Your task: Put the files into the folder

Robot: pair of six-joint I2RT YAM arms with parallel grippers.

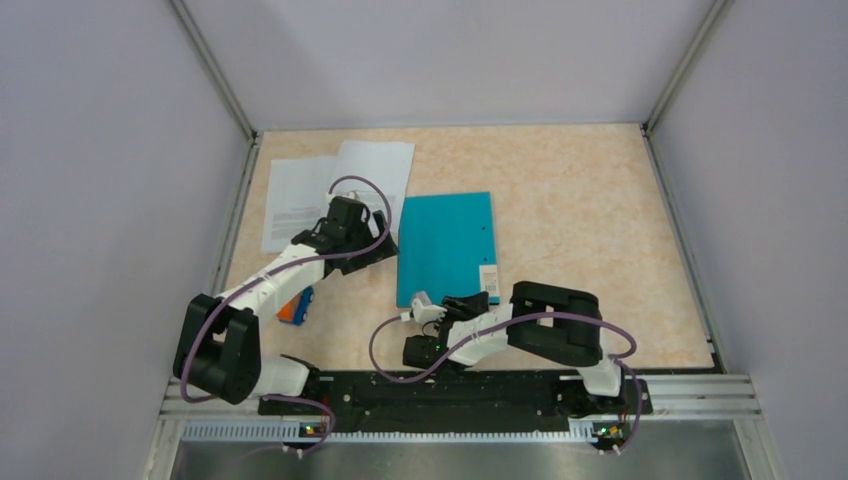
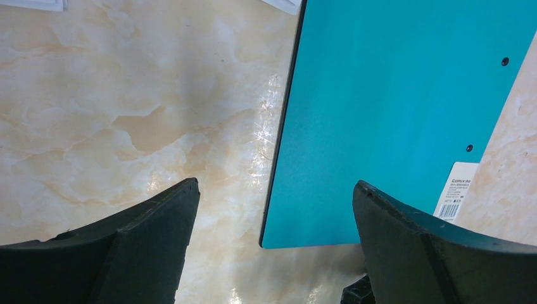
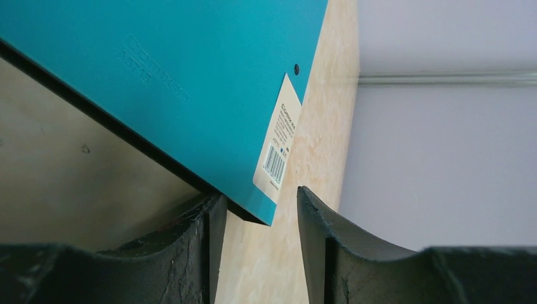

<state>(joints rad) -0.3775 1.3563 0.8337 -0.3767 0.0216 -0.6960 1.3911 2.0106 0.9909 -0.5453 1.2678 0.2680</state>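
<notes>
1. Top view: the folder lies shut and flat mid-table. The files lie at the far left, just beside its far-left corner and partly hidden by the left arm. The left gripper hangs between the two, and the right gripper sits at the folder's near edge. With the cover down, any sheet brought over would likely end up on top, not inside. A small orange-and-blue thing beside the left arm could get swept.
2. Left wrist: the jaws are wide apart and empty, over bare table just beside the folder's left edge. Closing here would catch nothing. Floppy sheets pinched at one edge would probably crease or fan apart.
3. Right wrist: the jaws are a narrow gap apart, with the corner bearing the label showing between them. I cannot tell whether they touch it. The thin cover may slip out. A bite on both covers would drag the whole folder instead of opening it.
</notes>
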